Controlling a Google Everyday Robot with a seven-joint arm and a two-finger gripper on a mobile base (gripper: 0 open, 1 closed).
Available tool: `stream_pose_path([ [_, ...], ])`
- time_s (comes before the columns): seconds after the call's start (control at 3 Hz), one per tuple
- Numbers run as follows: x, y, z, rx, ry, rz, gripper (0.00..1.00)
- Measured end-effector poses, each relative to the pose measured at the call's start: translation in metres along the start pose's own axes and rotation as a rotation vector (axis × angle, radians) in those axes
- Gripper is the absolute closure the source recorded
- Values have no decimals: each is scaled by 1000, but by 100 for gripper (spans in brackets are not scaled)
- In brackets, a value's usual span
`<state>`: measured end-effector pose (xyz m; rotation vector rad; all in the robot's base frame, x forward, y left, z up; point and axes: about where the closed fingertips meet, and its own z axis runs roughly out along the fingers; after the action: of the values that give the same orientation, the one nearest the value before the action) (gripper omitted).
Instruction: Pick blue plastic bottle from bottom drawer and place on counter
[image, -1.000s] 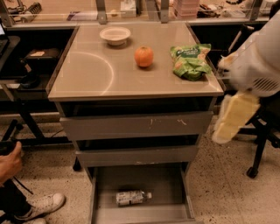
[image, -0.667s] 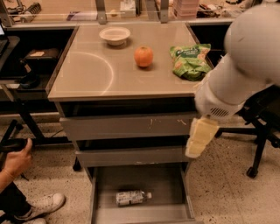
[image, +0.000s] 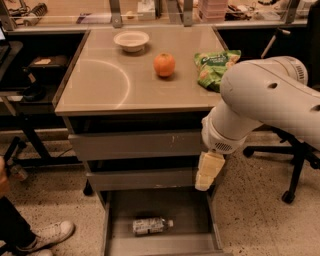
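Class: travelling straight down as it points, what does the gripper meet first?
The gripper, above the right side of the grey metal bottom drawer, likely meets its floor, missing the blue plastic bottle; depth unclear.

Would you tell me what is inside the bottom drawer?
The blue plastic bottle lies on its side on the bottom drawer floor. The drawer's rear is hidden under the cabinet. The gripper hangs above its right wall.

**Bowl, orange and snack bag line up before you above the drawers**

You have a white bowl at the back, an orange ahead and to its right, and a crinkled green snack bag at the right edge. A white sneaker rests lower left on the speckled floor, with an office chair base at right. The gripper hangs at the right end of the lower grey drawer front.
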<state>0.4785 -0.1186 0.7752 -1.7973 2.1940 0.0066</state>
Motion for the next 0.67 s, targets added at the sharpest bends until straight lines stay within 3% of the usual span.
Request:
stream_pose_path([
  [0.33, -5, 11, 52, -60, -38, 16, 0],
  [0.67, -9, 23, 130, -140, -64, 45, 0],
])
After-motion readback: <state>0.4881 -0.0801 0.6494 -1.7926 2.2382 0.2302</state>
